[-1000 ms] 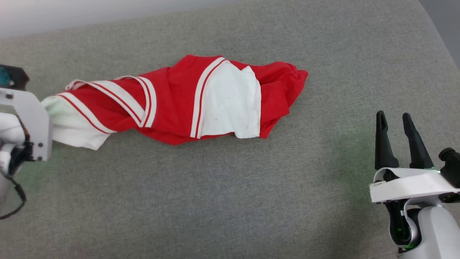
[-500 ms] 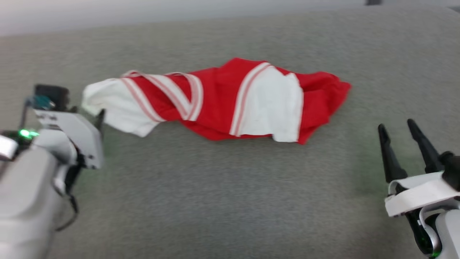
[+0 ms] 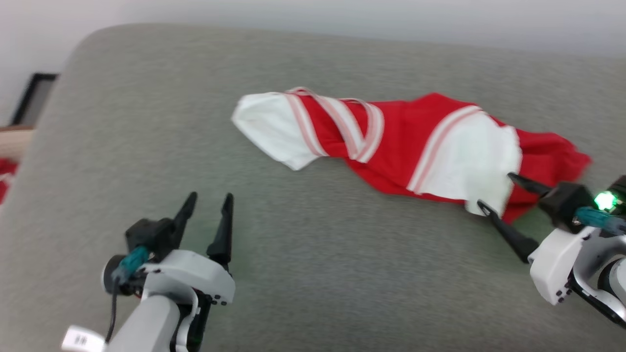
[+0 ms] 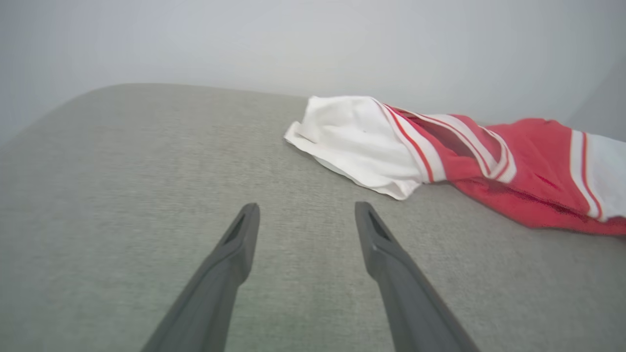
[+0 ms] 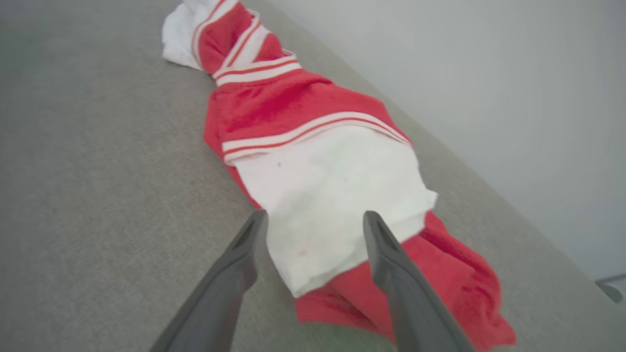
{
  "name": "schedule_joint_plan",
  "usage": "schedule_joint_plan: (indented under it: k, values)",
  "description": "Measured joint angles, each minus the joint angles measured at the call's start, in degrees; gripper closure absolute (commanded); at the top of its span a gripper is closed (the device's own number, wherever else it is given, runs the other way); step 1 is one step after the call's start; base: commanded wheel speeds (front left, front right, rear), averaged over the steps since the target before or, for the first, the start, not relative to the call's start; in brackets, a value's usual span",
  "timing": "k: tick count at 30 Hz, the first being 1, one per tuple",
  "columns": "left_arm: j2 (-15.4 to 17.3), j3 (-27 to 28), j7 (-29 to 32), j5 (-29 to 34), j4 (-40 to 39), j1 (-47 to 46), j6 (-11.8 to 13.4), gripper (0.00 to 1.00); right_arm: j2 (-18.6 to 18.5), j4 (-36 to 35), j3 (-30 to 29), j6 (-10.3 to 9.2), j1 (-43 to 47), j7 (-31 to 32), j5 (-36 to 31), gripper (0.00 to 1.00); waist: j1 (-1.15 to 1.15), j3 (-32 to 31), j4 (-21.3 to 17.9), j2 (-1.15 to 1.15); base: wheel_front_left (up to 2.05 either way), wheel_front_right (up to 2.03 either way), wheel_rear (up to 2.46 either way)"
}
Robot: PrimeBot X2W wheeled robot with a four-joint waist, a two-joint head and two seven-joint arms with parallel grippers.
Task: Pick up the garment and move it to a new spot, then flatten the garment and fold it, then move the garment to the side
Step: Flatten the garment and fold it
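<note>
The garment [image 3: 415,146], red with white sleeves and striped trim, lies twisted and bunched in a long strip on the grey surface. My left gripper [image 3: 209,198] is open and empty, a hand's length in front of the garment's white left end [image 4: 357,137]; in the left wrist view the left gripper [image 4: 307,208] points at bare grey fabric. My right gripper [image 3: 496,190] is open at the garment's right end. In the right wrist view the right gripper [image 5: 315,215] has its fingers on either side of the white sleeve's lower edge [image 5: 323,195], not closed on it.
The grey fabric surface [image 3: 313,283] has a rounded corner at the far left, and its far edge runs along a pale wall. Past the left edge stand a dark frame [image 3: 34,90] and a bit of red cloth [image 3: 5,178].
My left gripper opened, let go of the garment's white end and drew back toward me. The right gripper reached up to the garment's right end. The head camera has turned, shifting the whole picture.
</note>
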Motion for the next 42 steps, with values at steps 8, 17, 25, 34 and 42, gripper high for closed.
schedule_joint_plan:
  k: [8, 17, 25, 34, 42]
  values:
    - [-7.8, 11.5, -0.3, 9.1, -13.9, 12.1, 1.2, 0.00, -10.0, -6.4, 18.3, 0.00, -11.1, 12.4, 3.6, 0.00, 0.00, -0.5, 7.3, 0.00, 0.00, 0.00, 0.00]
    - [-13.9, 17.7, -0.3, 14.9, -16.5, 15.6, -3.9, 0.00, -16.8, -6.5, 31.6, 0.00, -22.2, 15.9, 0.6, 0.00, 0.00, 0.7, 11.9, 0.00, 0.00, 0.00, 0.00]
    - [-16.4, 20.0, -0.3, 15.9, -16.0, 15.1, -7.7, 0.00, -17.6, -6.0, 35.5, 0.00, -26.4, 16.7, -0.5, 0.00, 0.00, 3.2, 11.6, 0.00, 0.00, 0.00, 0.00]
    - [-16.8, 20.6, -0.3, 12.9, -14.9, 13.4, -9.6, 0.00, -16.3, -3.7, 36.2, 0.00, -27.8, 14.1, -3.9, 1.00, 0.00, 4.7, 10.5, 0.00, 0.00, 0.00, 0.00]
    - [-16.8, 20.2, -0.3, 12.1, -15.0, 13.5, -9.7, 0.00, -14.9, 1.4, 30.4, 0.01, -28.1, 8.5, 0.5, 1.00, 0.00, 4.4, 9.4, 0.00, 0.00, 0.00, 0.00]
